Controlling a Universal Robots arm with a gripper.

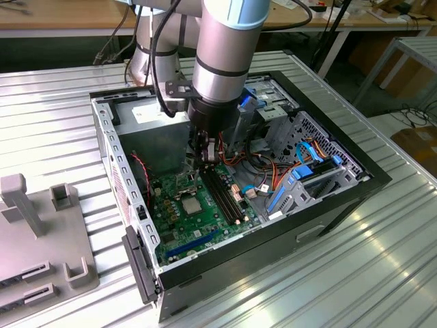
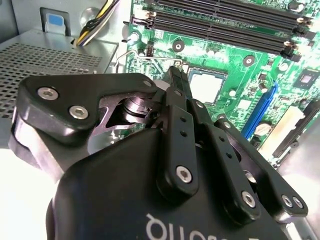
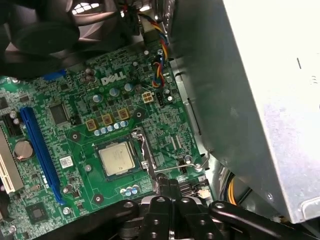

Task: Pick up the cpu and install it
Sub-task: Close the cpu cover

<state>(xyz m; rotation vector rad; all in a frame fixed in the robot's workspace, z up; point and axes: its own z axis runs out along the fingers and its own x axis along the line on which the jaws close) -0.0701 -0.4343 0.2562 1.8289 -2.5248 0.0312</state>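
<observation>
CPU (image 3: 118,158) is lying flat in the socket frame (image 3: 142,150) on the green motherboard (image 3: 80,125), inside the open computer case (image 1: 355,179) that is resting on the ribbed metal bench (image 1: 382,273). In the second wrist view the same silver square (image 2: 205,85) is showing just past the tool's tip.

Tool (image 2: 176,75) is hanging inside the case, just beside the socket on the side of the grey power-supply box (image 3: 260,90). Its fingers (image 2: 179,125) are drawn together into a narrow point and are gripping nothing. The fingertips appear to be sitting at or close to the thin wire lever (image 3: 172,170) at the socket's edge; contact cannot be confirmed.

Hazards, as judged from this position:
- A lateral slip of the closed tip could be scraping board components or bending the lever, because the tip is working very close to the board.
- Pressure on the chip while it is lying unlatched could be damaging the socket contacts beneath it.
- The arm's wrist is passing close to the power-supply box and the coloured cables (image 1: 273,179); a snag there would be dragging wiring.

Limits of view:
- The tool body is covering the socket's near edge in the second wrist view.
- The socket's load plate is visibly open, not closed over the chip.
- In the exterior view the arm is not masking the tool tip.
</observation>
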